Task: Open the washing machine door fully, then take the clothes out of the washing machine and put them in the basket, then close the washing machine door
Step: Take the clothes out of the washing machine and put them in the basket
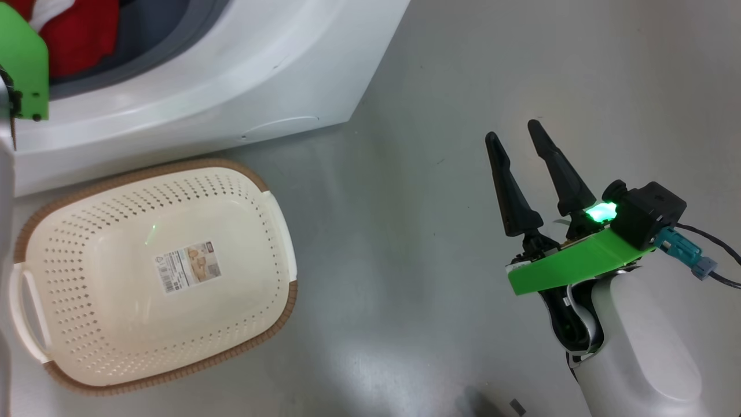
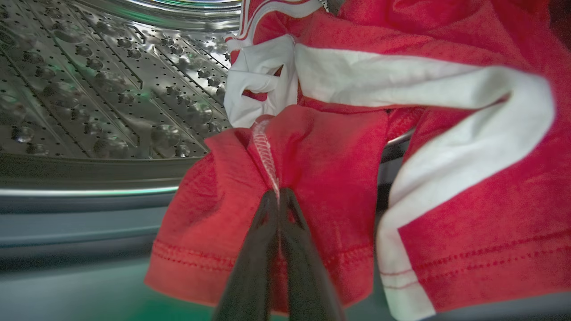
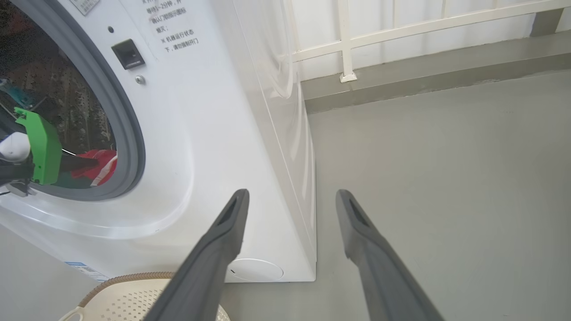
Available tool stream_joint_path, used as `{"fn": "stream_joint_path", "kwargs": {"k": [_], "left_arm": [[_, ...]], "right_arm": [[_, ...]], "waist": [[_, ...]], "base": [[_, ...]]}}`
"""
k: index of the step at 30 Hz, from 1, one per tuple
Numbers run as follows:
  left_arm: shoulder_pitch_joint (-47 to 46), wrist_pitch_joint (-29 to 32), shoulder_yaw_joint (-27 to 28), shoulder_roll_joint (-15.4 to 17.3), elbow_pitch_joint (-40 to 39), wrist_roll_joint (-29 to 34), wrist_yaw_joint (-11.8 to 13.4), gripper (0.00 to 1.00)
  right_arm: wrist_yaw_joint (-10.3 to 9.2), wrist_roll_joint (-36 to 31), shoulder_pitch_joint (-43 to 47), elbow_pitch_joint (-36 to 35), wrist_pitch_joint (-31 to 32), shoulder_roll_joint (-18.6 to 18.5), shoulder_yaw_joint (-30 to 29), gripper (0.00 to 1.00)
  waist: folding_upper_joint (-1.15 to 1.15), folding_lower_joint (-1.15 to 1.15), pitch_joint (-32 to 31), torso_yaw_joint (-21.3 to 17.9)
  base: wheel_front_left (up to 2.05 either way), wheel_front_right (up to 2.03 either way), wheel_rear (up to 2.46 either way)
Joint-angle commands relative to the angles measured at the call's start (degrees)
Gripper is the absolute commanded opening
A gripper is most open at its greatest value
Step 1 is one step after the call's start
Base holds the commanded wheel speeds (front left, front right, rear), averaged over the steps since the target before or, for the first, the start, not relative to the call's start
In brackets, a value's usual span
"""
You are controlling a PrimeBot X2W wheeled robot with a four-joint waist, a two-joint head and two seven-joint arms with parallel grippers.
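We find the left gripper (image 2: 279,194) reaching into the washing machine (image 1: 231,69), past the grey gasket (image 3: 134,142). Its two fingers are pressed together on a seam of the red clothes (image 2: 330,156). The clothes hang over the lip of the steel drum (image 2: 89,89), with white stripes showing. The right gripper (image 1: 513,132) hovers over the grey floor (image 1: 405,260), well apart from the machine, with its fingers spread and holding nothing.

The basket (image 1: 87,243) sits on the floor just beside the machine front. It carries a paper label (image 1: 188,266) on its bottom, and we cannot read the print. The printed lines (image 3: 176,26) on the machine front are too small to read. A white railing (image 3: 401,31) stands beyond the machine.
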Motion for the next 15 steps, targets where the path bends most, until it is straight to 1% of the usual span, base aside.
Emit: {"fn": "stream_joint_path", "kwargs": {"k": [1, 6, 7, 15], "left_arm": [[0.26, -1.41, 0.54, 1.87, -1.23, -0.73, -0.24, 0.0], [1.36, -3.67, 0.55, 1.13, -1.3, -1.49, -0.53, 0.0], [1.83, -4.97, 0.53, 0.4, -1.49, -1.9, -0.77, 0.0], [4.47, -10.37, 1.13, -1.72, -1.52, -4.21, -2.23, 0.0]], "right_arm": [[0.09, 0.0, -0.11, -1.04, -0.27, 0.33, 1.09, 1.0], [0.09, -0.02, 0.09, -1.02, -0.27, 0.07, 1.18, 1.0], [0.09, 0.0, 0.22, -0.91, -0.27, -0.2, 1.23, 1.0], [0.09, 0.04, 0.78, -0.43, -0.27, -1.36, 1.6, 1.0]], "waist": [[0.0, 0.0, -0.67, 0.36], [0.0, 0.0, -2.01, 0.95], [0.0, 0.0, -2.78, 1.47], [0.0, 0.0, -6.24, 4.01]], "base": [[0.0, 0.0, 0.0], [0.0, 0.0, 0.0], [0.0, 0.0, 0.0], [0.0, 0.0, 0.0]]}}
